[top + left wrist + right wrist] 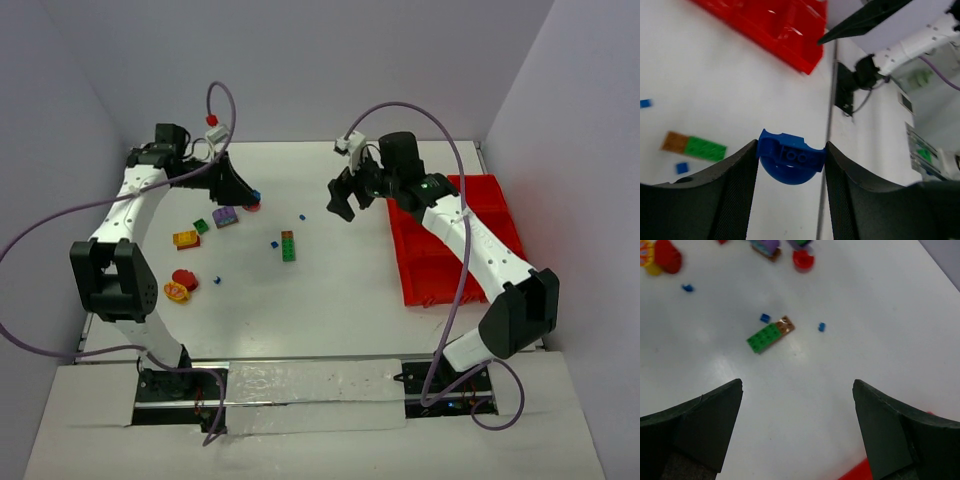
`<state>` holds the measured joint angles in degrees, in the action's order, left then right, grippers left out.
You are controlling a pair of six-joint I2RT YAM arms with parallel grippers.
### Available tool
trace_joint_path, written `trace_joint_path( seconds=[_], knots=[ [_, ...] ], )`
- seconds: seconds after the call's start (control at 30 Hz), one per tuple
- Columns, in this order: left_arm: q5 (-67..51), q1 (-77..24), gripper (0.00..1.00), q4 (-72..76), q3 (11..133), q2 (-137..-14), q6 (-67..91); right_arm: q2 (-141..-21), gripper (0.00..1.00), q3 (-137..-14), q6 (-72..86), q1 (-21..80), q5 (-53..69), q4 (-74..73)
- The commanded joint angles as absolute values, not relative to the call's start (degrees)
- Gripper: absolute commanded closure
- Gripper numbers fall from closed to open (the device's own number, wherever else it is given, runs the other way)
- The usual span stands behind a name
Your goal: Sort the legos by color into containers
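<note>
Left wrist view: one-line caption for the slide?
Left gripper clamps a blue rounded lego; green-and-brown brick and red tray lie on the white table beyond.

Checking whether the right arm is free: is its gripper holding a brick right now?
No, the right gripper is open with nothing between its fingers.

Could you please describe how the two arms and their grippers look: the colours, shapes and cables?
Both arms have white link shells with black joint housings. The left arm and right arm each trail a looping purple cable. The left gripper and right gripper have matte black, wedge-shaped fingers.
</note>
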<state>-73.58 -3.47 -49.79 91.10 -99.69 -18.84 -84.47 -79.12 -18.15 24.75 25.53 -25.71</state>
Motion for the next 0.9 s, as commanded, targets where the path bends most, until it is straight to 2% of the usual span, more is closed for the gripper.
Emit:
trace_joint_path(
  seconds=[0.0, 0.1, 0.27, 0.67, 0.87],
  knots=[
    [-85.98, -6.97, 0.83, -78.21, 95.71, -102.89, -45.99, -82.57, 0.03, -84.56, -26.92, 25.35, 39.23, -29.03],
    [-90.34, -7.96, 0.84, -78.66, 90.23, -102.39, -47.42, -83.89, 0.04, -87.49, -30.46, 26.72, 46.36, -33.08],
    [-93.39, -10.79, 0.85, -78.66, 88.08, -101.13, -46.87, -84.59, 0.06, -89.16, -33.82, 29.76, 50.73, -36.58],
    [-96.87, -14.8, 0.83, -75.0, 83.42, -96.08, -41.83, -88.9, 0.09, -96.72, -40.67, 40.1, 53.01, -44.35],
    [-97.12, -16.45, 0.83, -70.9, 80.98, -93.59, -36.97, -89.45, 0.14, -96.25, -42.88, 43.27, 51.25, -45.85]
  ],
)
